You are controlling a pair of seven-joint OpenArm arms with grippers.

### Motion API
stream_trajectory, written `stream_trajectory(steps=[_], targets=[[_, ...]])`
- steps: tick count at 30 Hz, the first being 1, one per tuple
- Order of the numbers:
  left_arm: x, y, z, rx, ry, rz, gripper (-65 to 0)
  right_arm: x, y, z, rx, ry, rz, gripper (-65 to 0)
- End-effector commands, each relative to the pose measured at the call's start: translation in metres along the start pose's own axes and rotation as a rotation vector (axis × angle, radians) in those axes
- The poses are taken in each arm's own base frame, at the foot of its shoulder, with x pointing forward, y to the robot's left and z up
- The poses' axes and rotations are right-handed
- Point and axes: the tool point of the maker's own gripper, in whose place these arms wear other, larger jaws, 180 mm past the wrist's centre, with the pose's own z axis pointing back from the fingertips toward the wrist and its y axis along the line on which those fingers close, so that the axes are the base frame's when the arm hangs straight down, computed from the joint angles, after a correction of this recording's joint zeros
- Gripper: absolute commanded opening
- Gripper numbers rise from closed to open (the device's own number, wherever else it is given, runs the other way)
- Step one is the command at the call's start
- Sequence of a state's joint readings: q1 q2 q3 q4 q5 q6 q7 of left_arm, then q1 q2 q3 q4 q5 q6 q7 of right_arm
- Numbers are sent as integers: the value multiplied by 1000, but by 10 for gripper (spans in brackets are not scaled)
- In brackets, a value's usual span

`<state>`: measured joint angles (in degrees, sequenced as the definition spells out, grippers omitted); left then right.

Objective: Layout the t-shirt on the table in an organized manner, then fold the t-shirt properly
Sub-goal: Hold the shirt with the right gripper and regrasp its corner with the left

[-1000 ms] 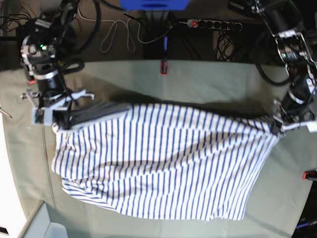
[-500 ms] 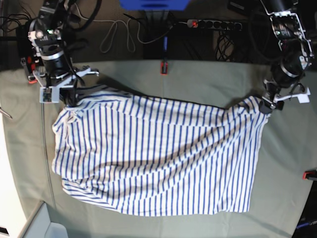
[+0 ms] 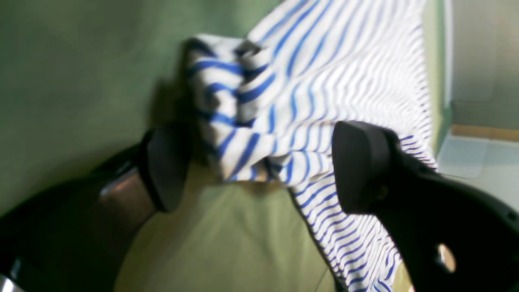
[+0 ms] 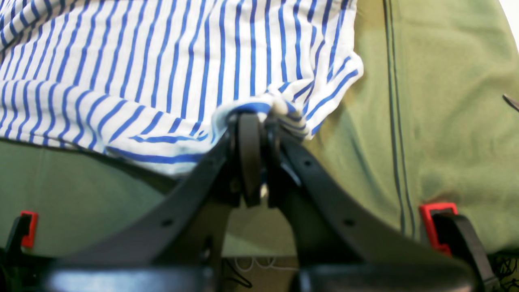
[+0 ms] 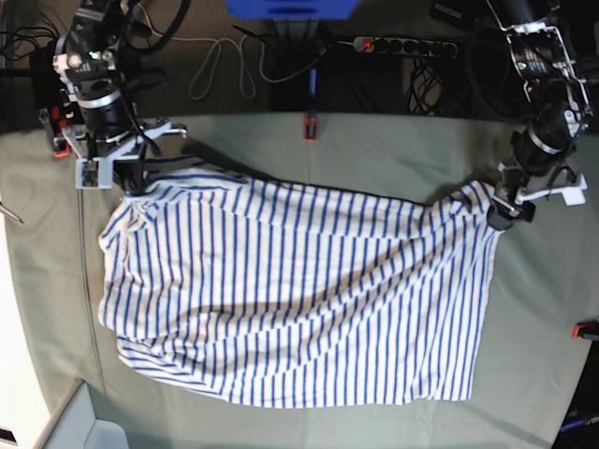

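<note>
I am holding the right gripper (image 4: 259, 134) pinched on a corner of the t-shirt (image 5: 299, 299); the left gripper (image 3: 259, 166) is standing wide with a bunched corner between its pads, untouched. The shirt is lying spread on the table (image 5: 393, 150). Risk: that loose bunch may stay crumpled. Only the left wrist view is showing the gap.

Tabletop (image 5: 374, 154): pale grey-green cloth, fills most of frame. Striped t-shirt (image 5: 299, 299) lies spread across centre, rumpled at lower left. Red clamps at top-centre edge (image 5: 310, 127) and right edge (image 5: 585, 329).
</note>
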<state>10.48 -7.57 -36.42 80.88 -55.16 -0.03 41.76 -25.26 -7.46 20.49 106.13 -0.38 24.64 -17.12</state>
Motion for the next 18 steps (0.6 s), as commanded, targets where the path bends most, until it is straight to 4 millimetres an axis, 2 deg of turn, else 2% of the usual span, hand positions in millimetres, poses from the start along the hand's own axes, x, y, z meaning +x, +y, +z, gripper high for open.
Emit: stream_trajectory(steps=[1, 2, 4, 8, 11, 12, 14, 17, 18], targets=[[8, -6, 2, -20, -21, -6, -130, 13, 0, 1, 4, -47, 0, -650], [8, -7, 2, -22, -21, -5, -136, 12, 0, 1, 4, -46, 0, -650], [13, -16, -2, -42, -32, -6, -194, 12, 0, 1, 4, -46, 0, -650], [27, -30, -10, -69, -56, 2, -422, 11, 0, 1, 4, -42, 1, -650], [35, -41, -22, -90, -62, 24, -623, 12, 0, 1, 4, -45, 1, -650], [38, -43, -25, -92, -59, 25, -650, 12, 0, 1, 3, -45, 2, -650], [49, -47, -29, -95, -68, 15, -635, 13, 0, 0, 3, -47, 3, -650], [68, -68, -31, -138, -100, 5, -650, 15, -1, -1, 2, -50, 9, -650], [80, -76, -28, -152, -123, -12, -648, 16, -3, -1, 2, -51, 17, -650]])
